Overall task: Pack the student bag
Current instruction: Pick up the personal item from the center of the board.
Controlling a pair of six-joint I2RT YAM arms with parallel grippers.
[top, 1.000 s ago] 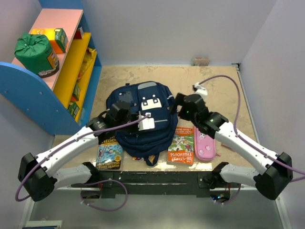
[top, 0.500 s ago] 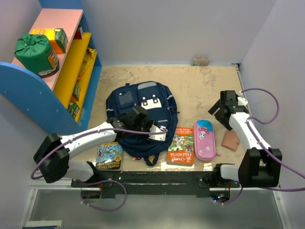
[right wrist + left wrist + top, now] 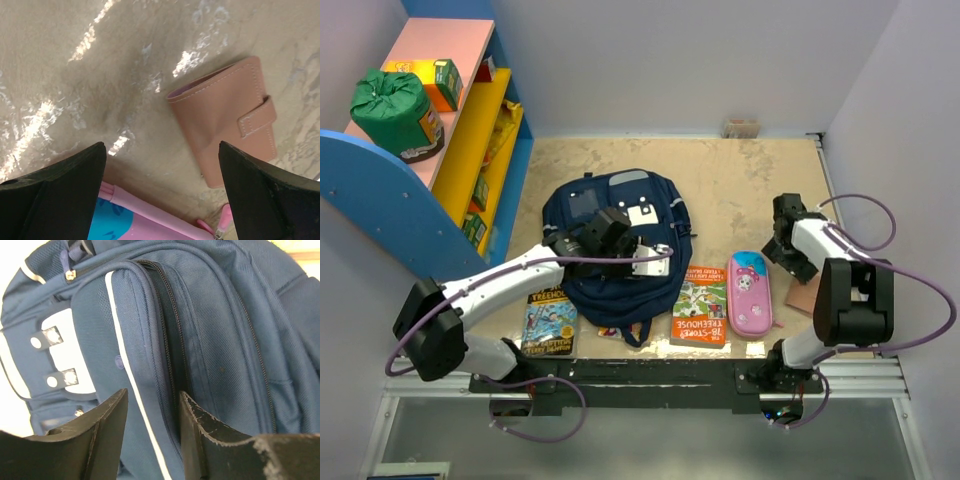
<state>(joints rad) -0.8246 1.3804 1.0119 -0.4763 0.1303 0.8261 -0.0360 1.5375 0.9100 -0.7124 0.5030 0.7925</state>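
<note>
**Left gripper parked on the bag, right one off by the wallet**

The bag [image 3: 620,280] lies flat in the middle of the table [image 3: 730,175], front pocket up, white patches showing. The left gripper [image 3: 603,230] is right on top of it, over the upper part of the front pocket. In the left wrist view its two fingers [image 3: 105,430] are a little apart, and the bag [image 3: 210,325] fills pretty much the whole view. The pocket's zipper ridge runs straight into the gap between the fingers. I honestly can't tell whether they touch the fabric or hang just above it, but they aren't clamped on anything.

The right gripper [image 3: 790,250] is well away from the bag, over at the right side of the table. From its wrist camera the gripper [image 3: 161,145] is spread wide with nothing in it, just bare tabletop between the fingers. A tan wallet [image 3: 225,120] lies beyond them, and the edge of a pink pencil case [image 3: 150,220] peeks in at the near side.

A book [image 3: 700,305] lies between bag and pencil case, another book [image 3: 548,318] to the bag's left.
</note>
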